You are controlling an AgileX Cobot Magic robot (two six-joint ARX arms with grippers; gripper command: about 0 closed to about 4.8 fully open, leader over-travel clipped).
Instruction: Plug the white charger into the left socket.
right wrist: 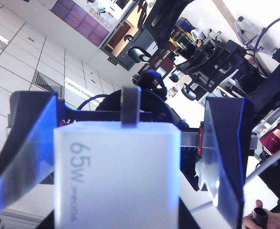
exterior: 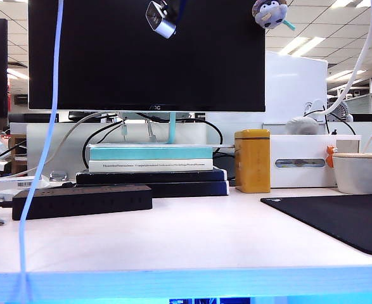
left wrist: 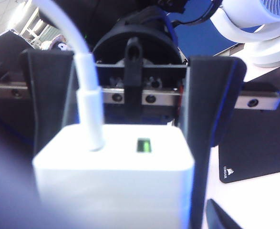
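Left claw (left wrist: 113,143) stood wide around one charger (left wrist: 116,186); right claw (right wrist: 130,143) flanked it too, its own grip unclear. Below, on the surface (exterior: 192,237): one black strip (exterior: 81,201), a book stack (exterior: 151,166) behind it, one yellow tin (exterior: 252,160), one mat (exterior: 344,218).

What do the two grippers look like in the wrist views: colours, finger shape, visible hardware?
Only a bit of one arm shows in the exterior view. The left gripper has flat black fingers riding a silver rail with screw holes, before a round black housing. The right gripper has broad dark fingers with a blue sheen, pale residue on one, and a metal tab at centre.
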